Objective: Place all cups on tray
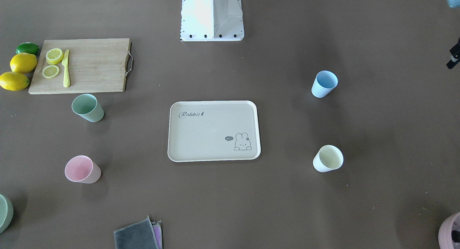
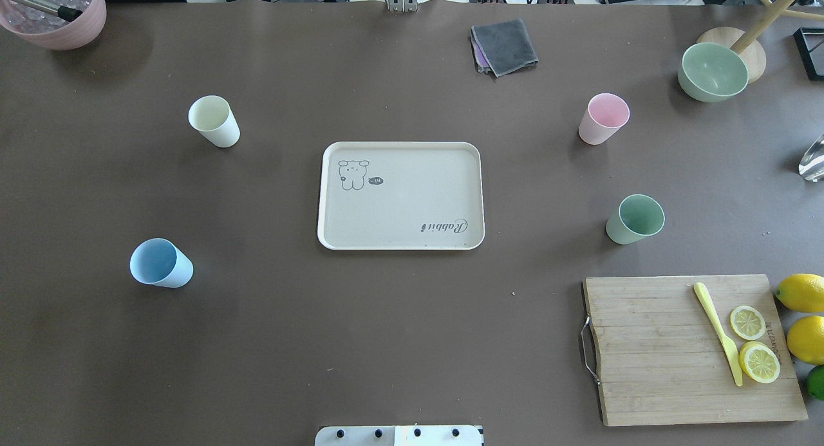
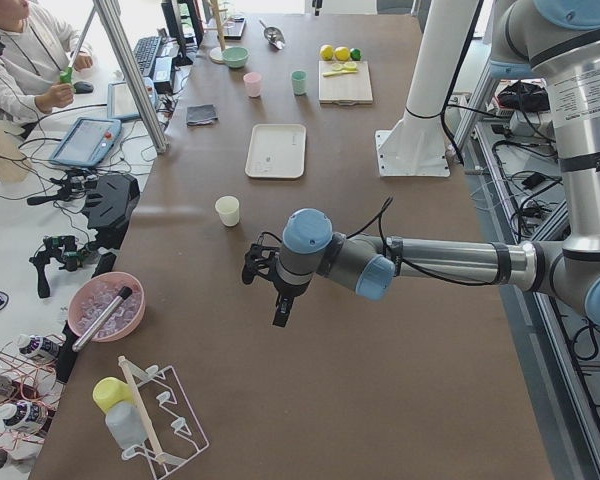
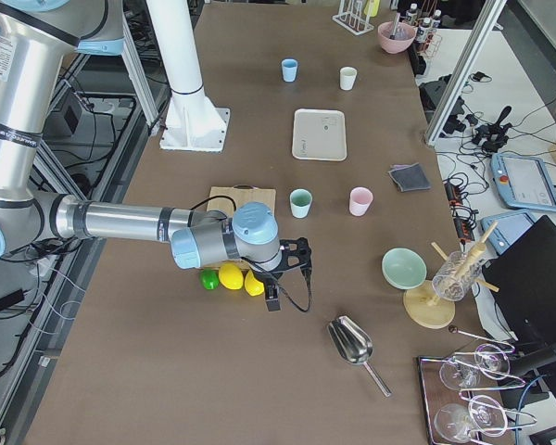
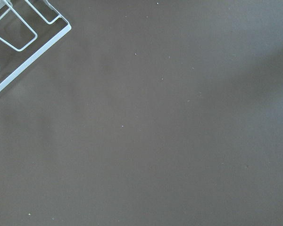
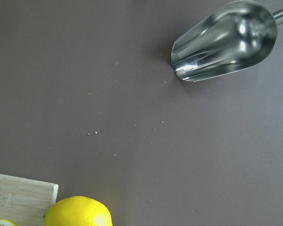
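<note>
The cream tray (image 1: 212, 134) lies at the table's middle with nothing on it; it also shows in the overhead view (image 2: 399, 201). Four cups stand upright on the table around it: green (image 1: 87, 107) (image 2: 634, 219), pink (image 1: 82, 169) (image 2: 603, 118), light blue (image 1: 324, 83) (image 2: 160, 263) and cream-yellow (image 1: 327, 158) (image 2: 214, 121). My left gripper (image 3: 280, 312) hangs over bare table beyond the cream-yellow cup, towards the table's left end. My right gripper (image 4: 272, 298) hangs near the lemons at the right end. I cannot tell whether either is open or shut. Neither wrist view shows fingers.
A wooden cutting board (image 2: 650, 356) carries lemon slices and a yellow knife, with lemons (image 2: 801, 293) and a lime beside it. A grey cloth (image 2: 504, 46), a green bowl (image 2: 713, 71), a mauve-pink bowl (image 2: 58, 15), a metal scoop (image 6: 224, 40) and a wire rack (image 5: 19, 42) stand around.
</note>
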### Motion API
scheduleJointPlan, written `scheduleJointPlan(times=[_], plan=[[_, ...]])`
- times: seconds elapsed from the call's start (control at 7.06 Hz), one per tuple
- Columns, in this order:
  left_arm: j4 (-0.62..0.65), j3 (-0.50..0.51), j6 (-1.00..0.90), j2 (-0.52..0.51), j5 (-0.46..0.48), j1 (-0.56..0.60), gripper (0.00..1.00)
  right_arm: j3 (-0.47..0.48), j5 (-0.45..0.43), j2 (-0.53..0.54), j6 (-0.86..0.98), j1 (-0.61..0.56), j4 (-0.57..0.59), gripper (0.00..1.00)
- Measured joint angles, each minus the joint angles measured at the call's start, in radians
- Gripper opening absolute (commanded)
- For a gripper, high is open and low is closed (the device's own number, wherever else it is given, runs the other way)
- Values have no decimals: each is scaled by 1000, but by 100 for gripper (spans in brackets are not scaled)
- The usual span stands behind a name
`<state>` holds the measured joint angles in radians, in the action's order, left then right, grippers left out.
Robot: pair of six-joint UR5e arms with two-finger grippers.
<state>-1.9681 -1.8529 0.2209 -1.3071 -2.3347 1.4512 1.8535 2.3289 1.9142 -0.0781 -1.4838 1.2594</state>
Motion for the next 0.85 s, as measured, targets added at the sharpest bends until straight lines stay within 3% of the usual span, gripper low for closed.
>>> scheduleJointPlan(times=[0.85], plan=[[-3,13,1,2,-34,-2,98,0,7,-4,6,0,-16,100]])
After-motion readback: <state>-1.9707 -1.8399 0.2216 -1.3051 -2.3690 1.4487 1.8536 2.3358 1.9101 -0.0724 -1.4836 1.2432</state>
